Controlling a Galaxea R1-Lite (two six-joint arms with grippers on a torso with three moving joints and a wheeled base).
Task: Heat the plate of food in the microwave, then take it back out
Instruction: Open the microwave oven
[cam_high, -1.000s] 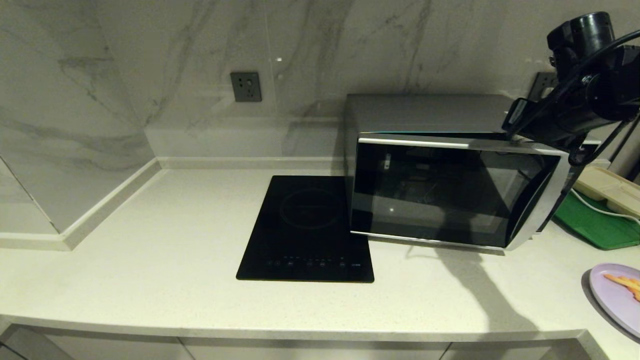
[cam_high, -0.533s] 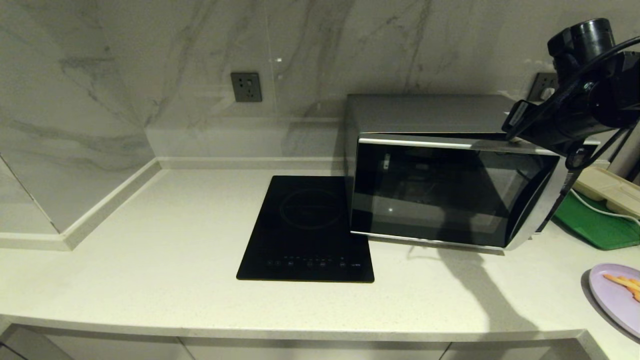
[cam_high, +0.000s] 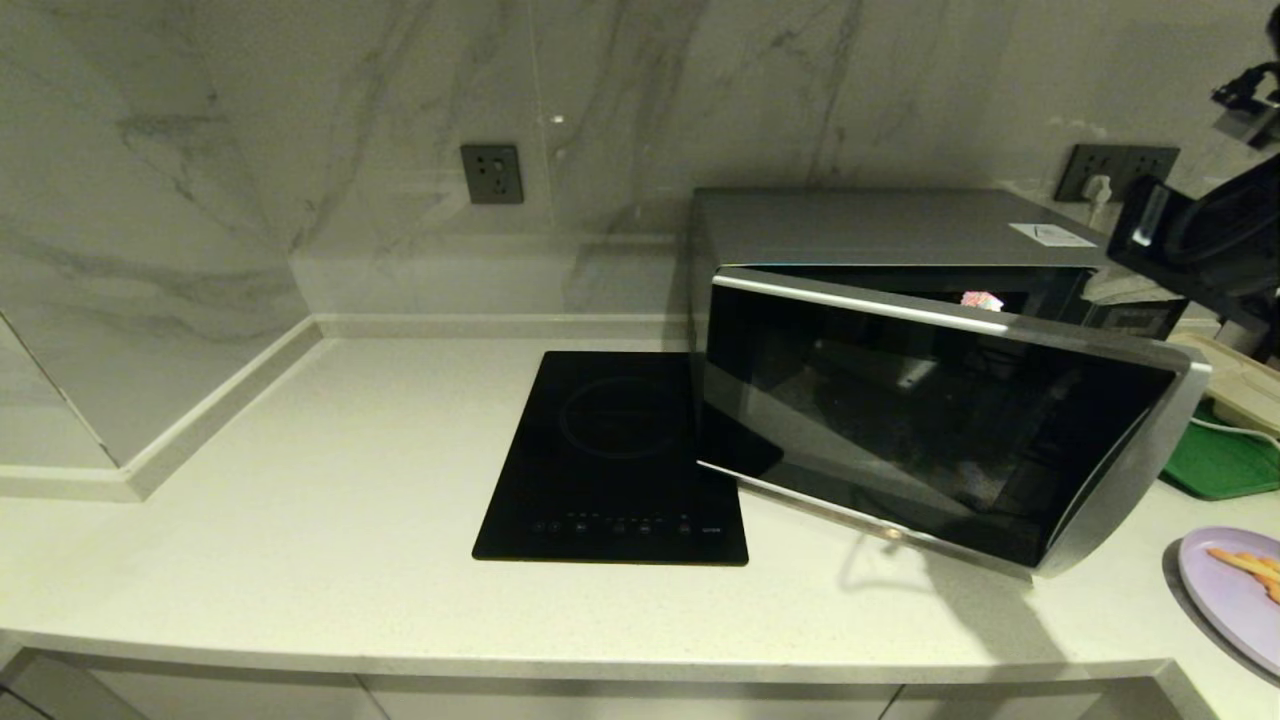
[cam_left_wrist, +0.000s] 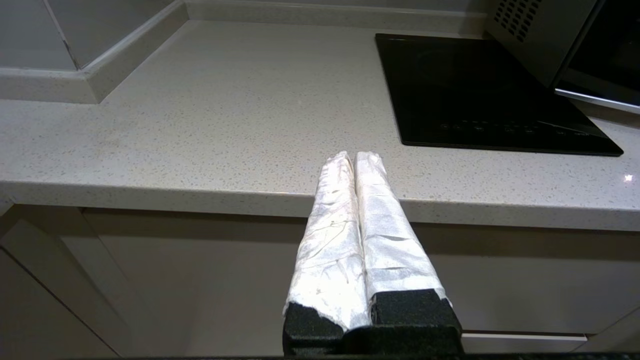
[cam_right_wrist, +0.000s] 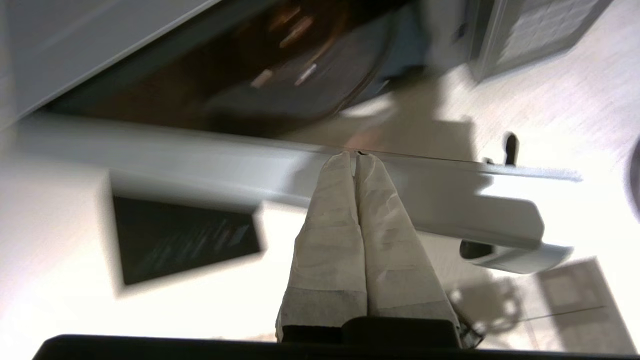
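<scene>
Above the microwave (cam_high: 880, 240) door's top edge — right pincer (cam_right_wrist: 356, 159) closed, empty.

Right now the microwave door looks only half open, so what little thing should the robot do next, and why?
Probably swing the door wider with the right gripper, whose shut fingertips sit at the door's top edge. The microwave is only partly open, and the plate of food waits on the counter to its right.
</scene>
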